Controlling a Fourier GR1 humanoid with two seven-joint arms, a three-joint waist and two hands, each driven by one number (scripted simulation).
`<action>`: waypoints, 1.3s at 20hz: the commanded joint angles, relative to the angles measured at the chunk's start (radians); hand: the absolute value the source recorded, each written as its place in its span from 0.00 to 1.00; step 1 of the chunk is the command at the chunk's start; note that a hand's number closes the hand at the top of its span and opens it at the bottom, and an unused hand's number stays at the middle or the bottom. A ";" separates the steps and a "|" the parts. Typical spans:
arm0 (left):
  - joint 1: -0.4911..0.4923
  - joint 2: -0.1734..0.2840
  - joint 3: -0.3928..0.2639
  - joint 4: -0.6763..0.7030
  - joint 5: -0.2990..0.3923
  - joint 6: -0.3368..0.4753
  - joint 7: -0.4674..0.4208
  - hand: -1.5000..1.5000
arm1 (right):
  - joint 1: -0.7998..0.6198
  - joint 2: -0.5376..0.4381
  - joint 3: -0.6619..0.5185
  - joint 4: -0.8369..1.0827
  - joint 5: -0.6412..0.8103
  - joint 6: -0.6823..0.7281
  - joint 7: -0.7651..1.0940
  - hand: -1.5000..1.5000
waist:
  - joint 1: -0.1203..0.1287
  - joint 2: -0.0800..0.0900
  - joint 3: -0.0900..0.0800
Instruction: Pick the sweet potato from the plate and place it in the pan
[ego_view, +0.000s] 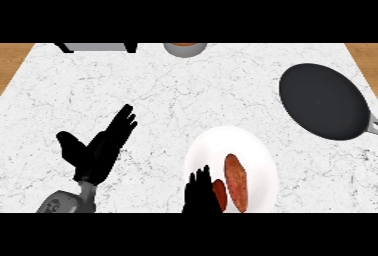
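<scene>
Head view: the sweet potato (236, 181) lies lengthwise on the white plate (255, 145), right of centre, at the near edge of the white marbled worktop (184, 100). The right hand (201, 192) rises from the lower edge over the plate's left part, fingers (198, 179) straight and spread, holding nothing, just beside the sweet potato. The left hand (100, 147) rests open at the left, fingers up, holding nothing. The black pan (323, 100) sits well apart at the far right, its handle running off the right edge. Judgement: the sweet potato should be stiff, moderately heavy, smooth-skinned and prone to roll; take hold across its middle, at the widest part. The plate may slide on the worktop. 2 objects, 1 grey box and 1 round cup-like item, sit at the far edge, clear of the route.
</scene>
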 joint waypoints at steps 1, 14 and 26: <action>-0.020 0.008 0.025 -0.015 0.016 -0.025 0.049 0.50 | -0.040 -0.065 -0.016 -0.032 0.066 0.051 0.016 0.00 | 0.000 0.000 0.000; 0.002 -0.058 0.065 -0.011 -0.070 -0.069 0.067 0.50 | 0.019 -0.103 -0.074 0.070 0.252 -0.097 -0.161 0.00 | 0.002 0.002 0.000; 0.106 -0.043 0.089 -0.150 -0.078 -0.104 0.116 0.50 | -0.075 -0.113 -0.046 0.213 0.384 -0.278 -0.410 1.00 | 0.012 0.001 0.001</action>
